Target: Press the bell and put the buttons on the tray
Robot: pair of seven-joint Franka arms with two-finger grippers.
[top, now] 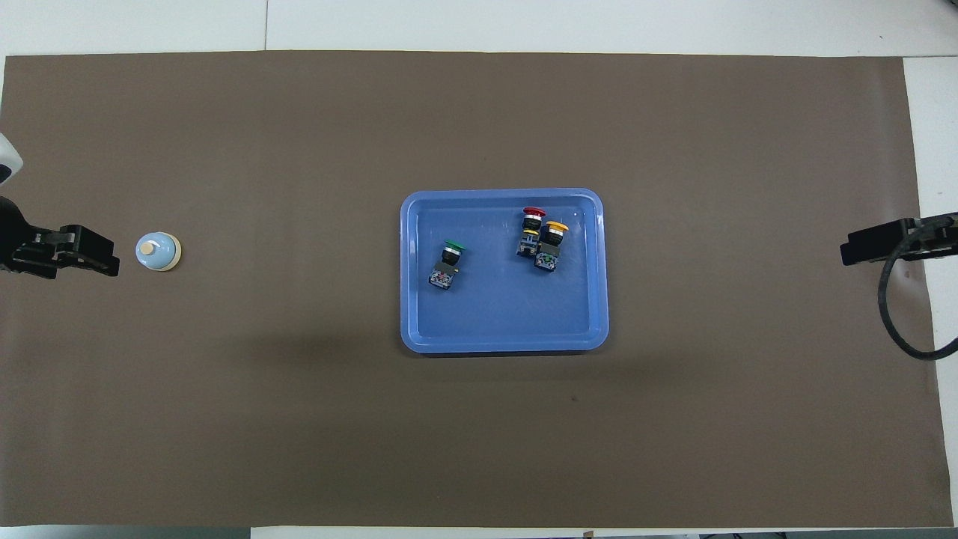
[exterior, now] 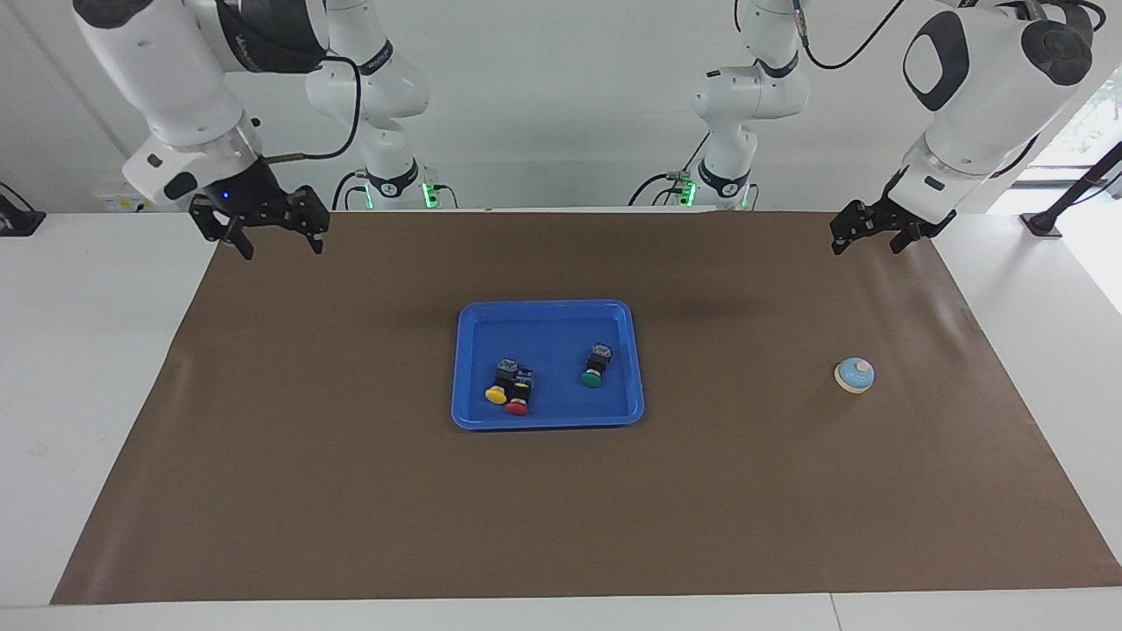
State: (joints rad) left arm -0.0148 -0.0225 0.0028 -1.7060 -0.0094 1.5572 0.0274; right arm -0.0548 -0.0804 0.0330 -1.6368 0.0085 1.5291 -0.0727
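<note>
The blue tray [exterior: 550, 308] lies mid-mat; it also shows in the overhead view [top: 501, 318]. In it lie the green button [exterior: 593, 375] [top: 449, 262], and, side by side and touching, the red button [exterior: 518, 403] [top: 531, 223] and the yellow button [exterior: 497, 393] [top: 553, 238]. The bell [exterior: 854, 374] [top: 158, 251] stands on the mat toward the left arm's end. My left gripper [exterior: 866, 245] [top: 111, 257] is open and empty, raised over the mat's edge at that end, apart from the bell. My right gripper [exterior: 279, 247] [top: 849, 253] is open and empty, raised over the mat's edge at the right arm's end.
A brown mat [exterior: 351, 491] covers most of the white table [exterior: 88, 350]. A black cable [top: 894, 322] loops down from the right gripper over the mat's edge.
</note>
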